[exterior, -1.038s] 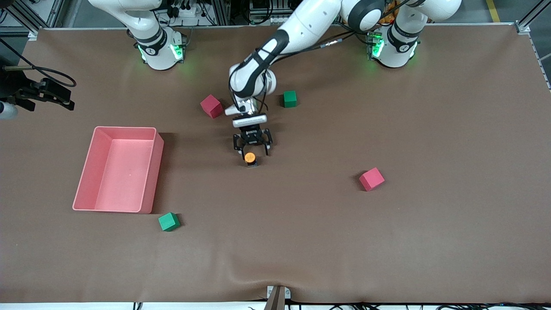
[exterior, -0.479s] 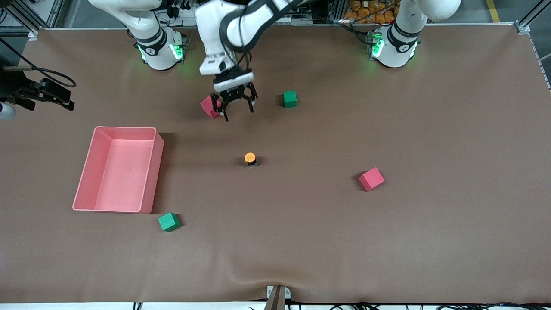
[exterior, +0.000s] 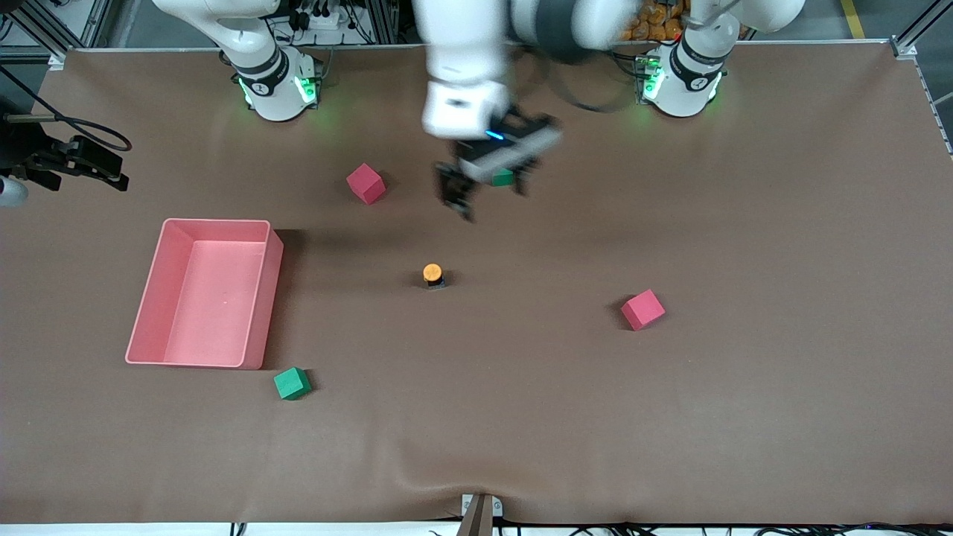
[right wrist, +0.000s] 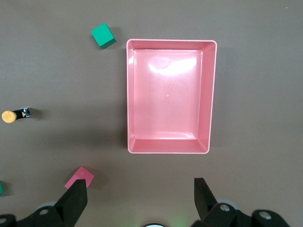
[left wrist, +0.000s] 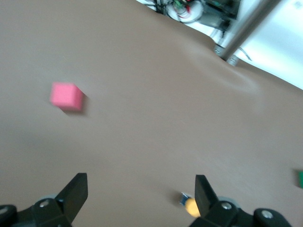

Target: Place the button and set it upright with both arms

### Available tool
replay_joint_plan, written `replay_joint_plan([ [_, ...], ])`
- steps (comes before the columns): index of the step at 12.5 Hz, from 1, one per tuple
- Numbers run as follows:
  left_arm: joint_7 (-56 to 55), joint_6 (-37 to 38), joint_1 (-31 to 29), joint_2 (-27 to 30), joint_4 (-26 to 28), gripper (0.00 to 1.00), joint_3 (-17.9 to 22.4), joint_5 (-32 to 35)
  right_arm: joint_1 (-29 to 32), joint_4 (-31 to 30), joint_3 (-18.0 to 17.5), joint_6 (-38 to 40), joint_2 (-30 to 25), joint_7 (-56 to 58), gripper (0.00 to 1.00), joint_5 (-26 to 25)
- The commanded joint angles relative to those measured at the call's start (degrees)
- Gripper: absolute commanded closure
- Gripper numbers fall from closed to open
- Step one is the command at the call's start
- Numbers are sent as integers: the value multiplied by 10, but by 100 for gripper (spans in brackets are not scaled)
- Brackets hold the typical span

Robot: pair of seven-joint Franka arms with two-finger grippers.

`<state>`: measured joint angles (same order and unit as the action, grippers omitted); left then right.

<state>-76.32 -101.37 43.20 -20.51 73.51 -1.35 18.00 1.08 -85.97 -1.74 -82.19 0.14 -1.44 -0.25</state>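
**Button upright on the worktop, both my grippers empty**

The button (exterior: 432, 275) stands on the brown worktop (exterior: 744, 417) near its middle, orange cap up on its black body, with nothing touching it. In my left wrist view it shows just past one fingertip, cap (left wrist: 190, 206) partly hidden.

My left gripper (exterior: 488, 190) hangs in the air, over the worktop beside a green cube (exterior: 503, 177) that it partly covers in the front view. Its fingers (left wrist: 72, 191) are spread wide with nothing between them. A red cube (exterior: 365, 183) lies toward the right arm's end from there, apart from the gripper.

My right arm waits, folded back at its base. Its gripper appears at the left edge of the front view; in the right wrist view its fingers (right wrist: 73, 198) are spread and empty, high over the pink tray (right wrist: 208, 94).

The pink tray (exterior: 264, 298) sits toward the right arm's end of the worktop. A second green cube (exterior: 292, 383) lies near the tray's corner nearest the front camera. A second red cube (exterior: 642, 310) lies toward the left arm's end, slightly nearer the camera than the button.
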Motion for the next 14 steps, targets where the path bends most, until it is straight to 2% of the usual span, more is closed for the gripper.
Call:
replay_joint_plan([
  [1,85,54,-63,26,22,0,-10,-29,1,5,-1,8,-2,-6,0,3],
  [5,282,132,-177,88,27,0,-10,-76,1,5,-1,8,-2,-6,0,3],
  [6,342,136,-206,109,49,0,-11,-86,1,5,-1,8,-2,-6,0,3],
  [10,514,132,-317,234,198,0,-9,-149,1,5,-2,8,-1,-7,0,3],
  [14,592,123,-380,305,278,0,-12,-167,1,5,-2,8,0,-7,0,3],
])
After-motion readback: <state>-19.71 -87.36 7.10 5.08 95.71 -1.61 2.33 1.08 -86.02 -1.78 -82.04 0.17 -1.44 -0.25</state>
